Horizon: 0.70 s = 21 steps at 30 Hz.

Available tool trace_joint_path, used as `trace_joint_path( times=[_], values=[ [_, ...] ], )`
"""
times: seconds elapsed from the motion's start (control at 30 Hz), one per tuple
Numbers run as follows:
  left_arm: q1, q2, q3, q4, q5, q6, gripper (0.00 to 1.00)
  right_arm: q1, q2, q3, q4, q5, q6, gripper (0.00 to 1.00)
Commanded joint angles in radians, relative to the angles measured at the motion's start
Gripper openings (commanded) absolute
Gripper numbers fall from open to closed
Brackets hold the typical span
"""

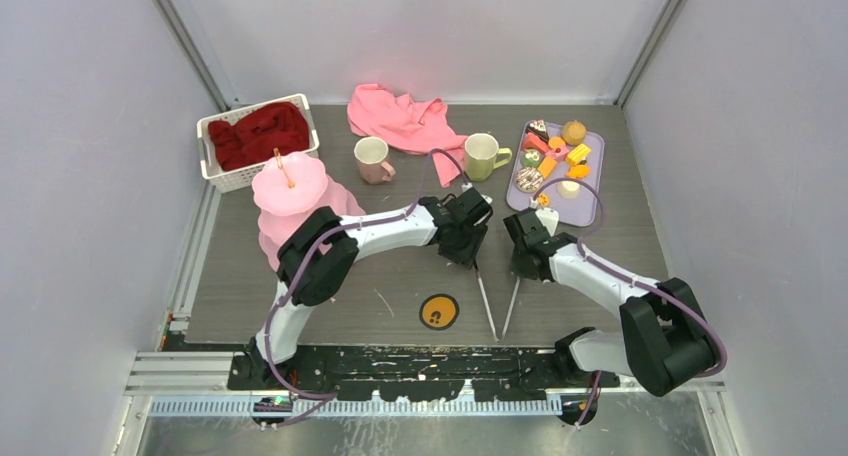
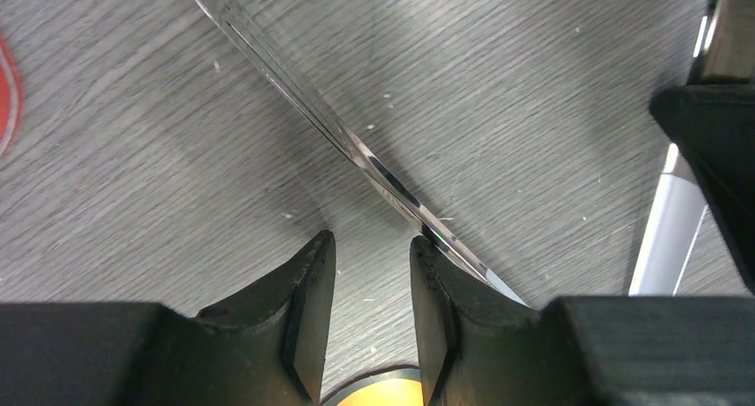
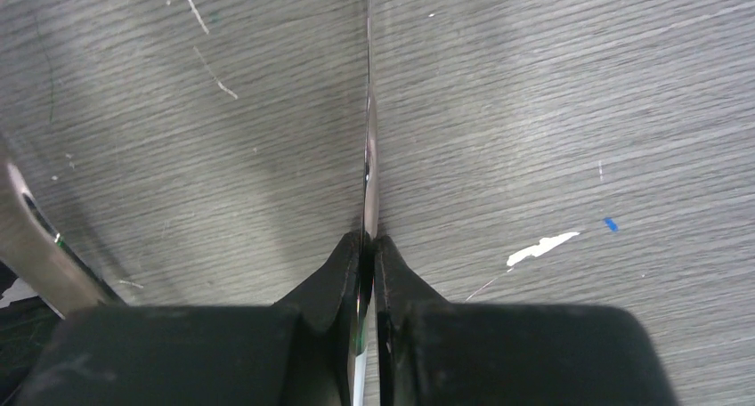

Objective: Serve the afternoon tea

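The pink three-tier cake stand (image 1: 290,191) stands at the left. The pale pink mug (image 1: 372,159) and the yellow-green mug (image 1: 483,156) stand at the back middle. Toy pastries and fruits (image 1: 550,161) lie on a lilac tray (image 1: 590,204) at the right. Two thin metal strips (image 1: 485,301) form a V on the table, meeting near the front. My right gripper (image 1: 522,268) (image 3: 368,241) is shut on the right strip (image 3: 369,157). My left gripper (image 1: 468,251) (image 2: 372,246) is open and low over the table. The left strip (image 2: 356,143) runs just outside its right finger, not between the jaws.
A pink cloth (image 1: 400,116) lies at the back. A white basket (image 1: 215,171) with red cloth stands at the back left. A round yellow sticker (image 1: 438,312) marks the table near the front. The right gripper body (image 2: 712,148) sits close beside the left one.
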Motion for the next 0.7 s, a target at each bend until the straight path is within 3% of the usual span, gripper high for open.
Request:
trace_joint_path(
  times=[0.0, 0.37, 0.67],
  values=[
    [-0.039, 0.054, 0.052, 0.114, 0.090, -0.036, 0.38, 0.075, 0.009, 0.036, 0.012, -0.116, -0.001, 0.01],
    [-0.050, 0.075, 0.076, 0.178, 0.179, -0.065, 0.39, 0.103, -0.033, 0.011, 0.109, -0.230, -0.063, 0.02],
    [-0.002, -0.012, -0.047, 0.272, 0.247, -0.072, 0.40, 0.104, -0.025, 0.036, 0.041, -0.146, -0.100, 0.08]
  ],
)
